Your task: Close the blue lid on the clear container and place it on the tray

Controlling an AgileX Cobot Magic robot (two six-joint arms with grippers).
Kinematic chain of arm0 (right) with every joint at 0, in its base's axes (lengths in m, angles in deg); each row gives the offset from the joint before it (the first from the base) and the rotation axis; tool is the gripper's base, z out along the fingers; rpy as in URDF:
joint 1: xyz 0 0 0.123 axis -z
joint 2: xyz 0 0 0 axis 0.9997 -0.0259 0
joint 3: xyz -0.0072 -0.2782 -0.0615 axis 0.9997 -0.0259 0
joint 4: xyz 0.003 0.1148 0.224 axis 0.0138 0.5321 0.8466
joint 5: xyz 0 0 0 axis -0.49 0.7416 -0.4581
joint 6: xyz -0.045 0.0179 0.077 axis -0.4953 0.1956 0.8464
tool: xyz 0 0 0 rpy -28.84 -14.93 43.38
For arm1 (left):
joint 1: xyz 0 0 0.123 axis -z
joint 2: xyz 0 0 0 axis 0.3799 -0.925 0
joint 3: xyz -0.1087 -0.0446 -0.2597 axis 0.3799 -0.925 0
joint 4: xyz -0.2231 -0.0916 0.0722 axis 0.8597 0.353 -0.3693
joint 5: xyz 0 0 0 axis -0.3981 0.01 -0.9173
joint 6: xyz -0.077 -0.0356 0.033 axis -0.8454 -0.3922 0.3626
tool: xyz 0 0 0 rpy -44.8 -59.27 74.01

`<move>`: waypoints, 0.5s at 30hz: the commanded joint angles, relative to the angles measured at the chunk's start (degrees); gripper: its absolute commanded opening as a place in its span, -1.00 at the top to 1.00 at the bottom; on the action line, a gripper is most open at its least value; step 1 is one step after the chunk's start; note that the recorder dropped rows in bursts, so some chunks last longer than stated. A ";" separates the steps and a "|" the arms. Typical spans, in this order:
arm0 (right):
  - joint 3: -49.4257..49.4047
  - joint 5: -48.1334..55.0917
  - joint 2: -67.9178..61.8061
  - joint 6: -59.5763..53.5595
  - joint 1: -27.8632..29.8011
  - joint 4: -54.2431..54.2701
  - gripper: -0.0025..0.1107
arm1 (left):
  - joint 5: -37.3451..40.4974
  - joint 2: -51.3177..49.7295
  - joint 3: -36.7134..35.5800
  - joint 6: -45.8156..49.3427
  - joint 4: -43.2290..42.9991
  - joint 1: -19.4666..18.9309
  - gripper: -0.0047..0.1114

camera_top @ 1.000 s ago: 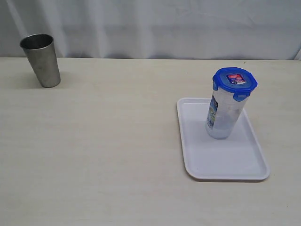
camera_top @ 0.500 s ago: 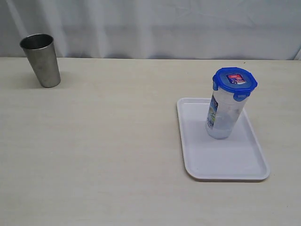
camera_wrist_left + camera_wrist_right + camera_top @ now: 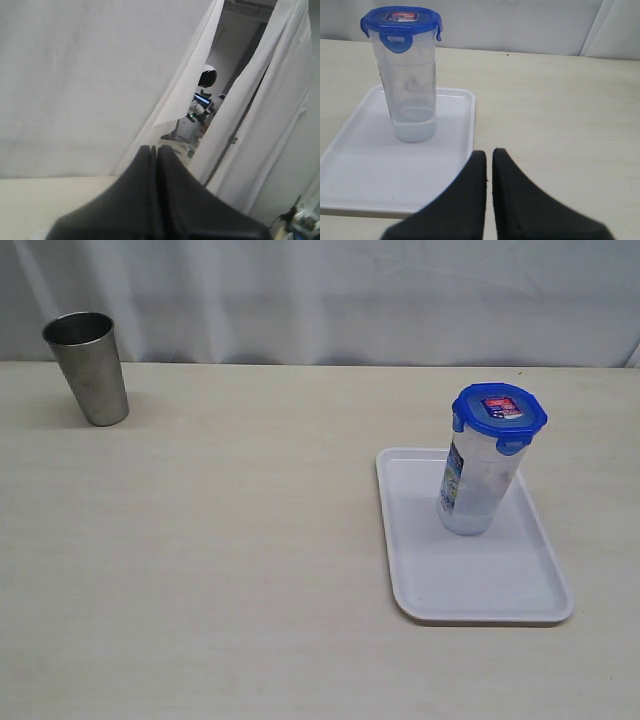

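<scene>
1. The clear container (image 3: 478, 490) stands upright on the white tray (image 3: 480, 590). The blue lid (image 3: 499, 410) is seated on its mouth, and the flaps that show are folded down against the rim.
2. In the exterior view the tray lies at about 4 o'clock from the middle of the pale surface (image 3: 250, 540). Its long sides run toward 12 and 6 o'clock, and its 6 o'clock rim stops short of the surface's near edge.
3. The container occupies the tray's 12 o'clock half, with its base inside the raised rim. Bare tray floor opens out from it toward 6 o'clock.
4. A steel cup (image 3: 90, 368) stands at about 10 o'clock, close to the far edge where a white curtain (image 3: 350, 300) hangs. It is well apart from the tray, and a wide stretch of bare surface runs between the two.
5. The right claw (image 3: 489, 155) is closed, with only a thin slit between its black fingers (image 3: 507, 190), and it grips nothing. The tray and the lidded container lie ahead of it, and it touches neither.
6. The left claw (image 3: 154, 150) is closed too, its fingers pressed together on nothing. It faces the curtain, where a gap shows a room behind.
</scene>
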 commanded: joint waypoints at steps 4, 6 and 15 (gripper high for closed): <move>-0.03 -0.65 0.27 0.04 0.47 0.10 0.87 | -0.02 0.19 -0.12 0.79 23.89 -0.03 0.92; -0.03 -0.65 0.27 0.04 0.47 0.10 0.87 | -0.17 0.19 -0.12 5.38 25.07 -0.03 0.92; -0.03 -0.65 0.27 0.04 0.47 0.10 0.87 | 6.09 1.64 -0.12 47.41 40.38 -7.39 0.92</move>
